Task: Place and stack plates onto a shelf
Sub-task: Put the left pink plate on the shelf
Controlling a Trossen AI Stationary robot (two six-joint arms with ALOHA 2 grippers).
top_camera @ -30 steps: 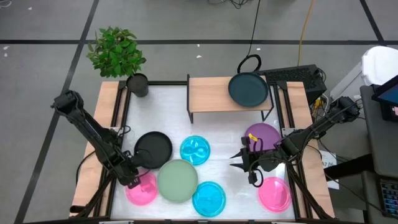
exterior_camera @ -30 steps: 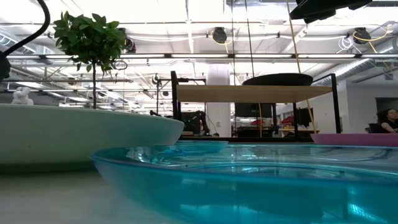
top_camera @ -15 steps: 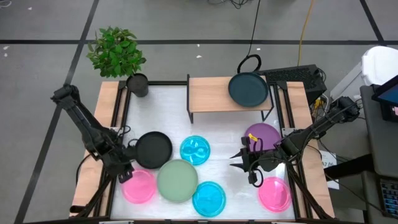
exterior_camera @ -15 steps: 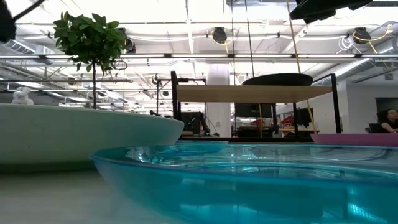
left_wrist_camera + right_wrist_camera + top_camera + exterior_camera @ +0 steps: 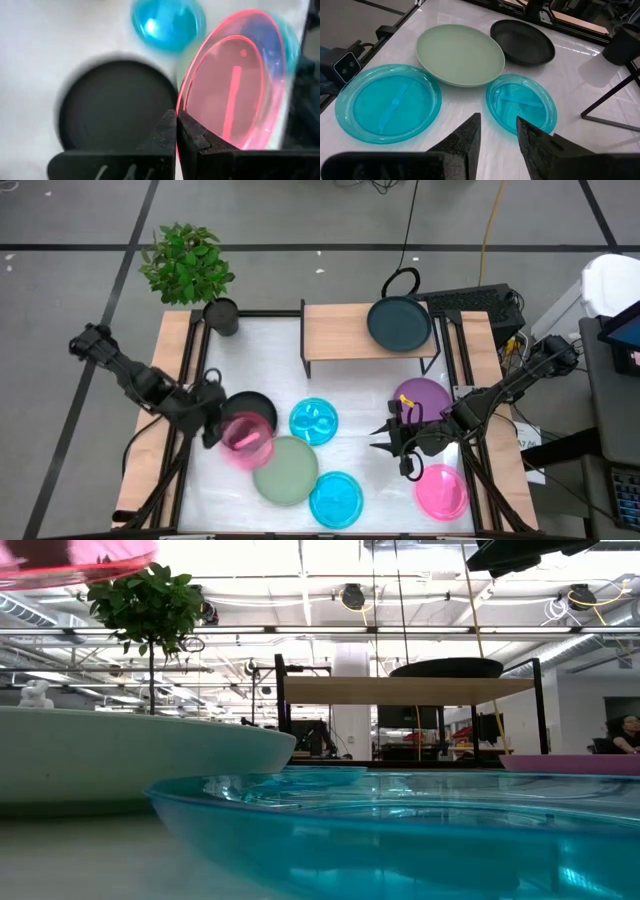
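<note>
My left gripper [image 5: 214, 423] is shut on a pink plate [image 5: 246, 433], lifted above the black plate [image 5: 250, 408] at the table's left. In the low view this pink plate [image 5: 80, 554] shows high up. The sage green plate [image 5: 285, 471], two cyan plates [image 5: 314, 420] [image 5: 335, 498], the purple plate [image 5: 422, 394] and a second pink plate [image 5: 441, 490] lie flat on the table. A dark teal plate [image 5: 399, 323] rests on the right half of the wood-topped shelf [image 5: 335, 331]. My right gripper [image 5: 385, 438] hangs open between the purple plate and the cyan plates. My left gripper pinches the pink plate's rim [image 5: 181, 116] between its two fingers, at the plate's left edge. The fingers come slanting steeply down from the table's left. The plate is lifted clear and tilted, reaching out beyond the fingers over the black plate [image 5: 117, 105].
A potted plant [image 5: 221, 314] stands at the table's far left corner beside the shelf. The shelf's left half is bare wood. Wooden side strips and black rails [image 5: 458, 350] run along both table sides. The shelf's thin black legs [image 5: 609, 100] stand on the table.
My left gripper, shut on the pink plate that lay at the near left, has risen and moved toward the far edge. The plate has come off the table, lifted clear and tilted, and now hangs over the black plate. The right arm kept still.
</note>
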